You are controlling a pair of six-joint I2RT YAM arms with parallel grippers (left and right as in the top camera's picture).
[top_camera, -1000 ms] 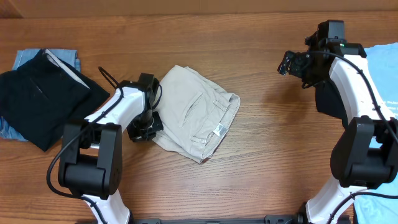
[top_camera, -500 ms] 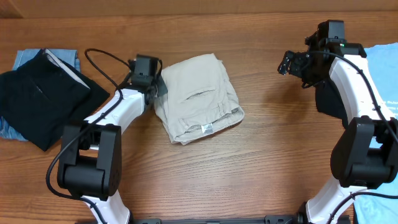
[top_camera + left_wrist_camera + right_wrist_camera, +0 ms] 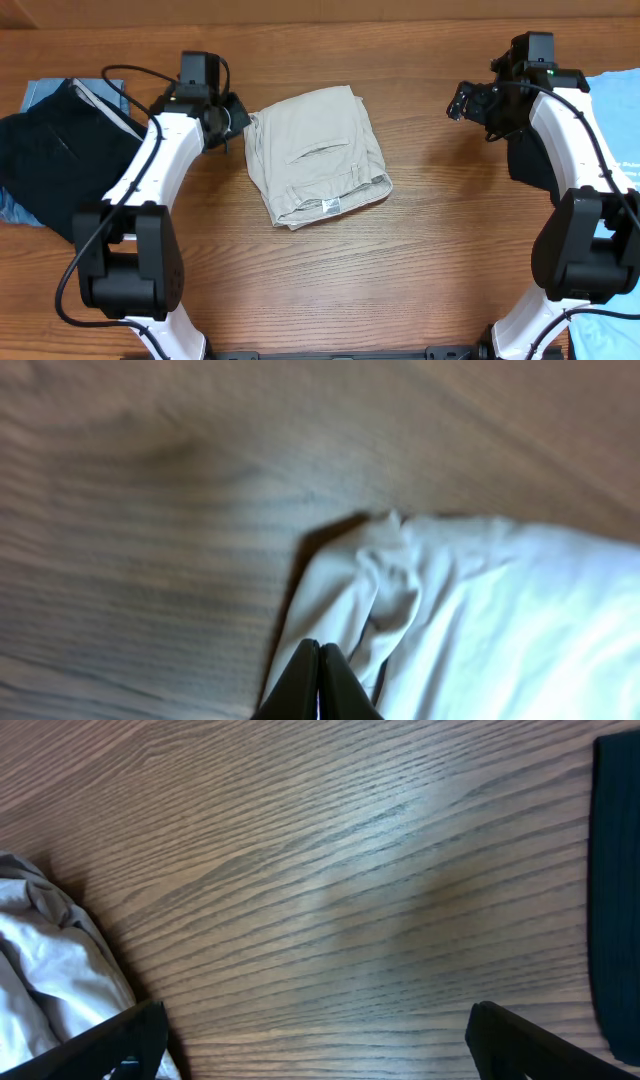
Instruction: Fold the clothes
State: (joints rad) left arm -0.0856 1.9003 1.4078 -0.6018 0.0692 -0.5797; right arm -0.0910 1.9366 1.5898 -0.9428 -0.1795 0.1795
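Folded beige shorts [image 3: 315, 155] lie in the middle of the table; they also show in the left wrist view [image 3: 470, 620] and at the left edge of the right wrist view [image 3: 45, 970]. My left gripper [image 3: 232, 115] is shut and empty just left of the shorts' far left corner; its closed fingertips [image 3: 319, 650] sit over the cloth's edge. My right gripper [image 3: 462, 102] is open and empty above bare wood at the far right, its fingers wide apart [image 3: 310, 1035].
A stack of folded black and light blue clothes [image 3: 60, 150] lies at the far left. A dark garment [image 3: 528, 155] and a light blue one [image 3: 620, 120] lie at the right edge; the dark one shows in the right wrist view [image 3: 615, 890].
My left gripper pushed the shorts from an angled position to a squarer fold, then let go and moved up and toward the far side, to the far left corner. The right arm has not moved.
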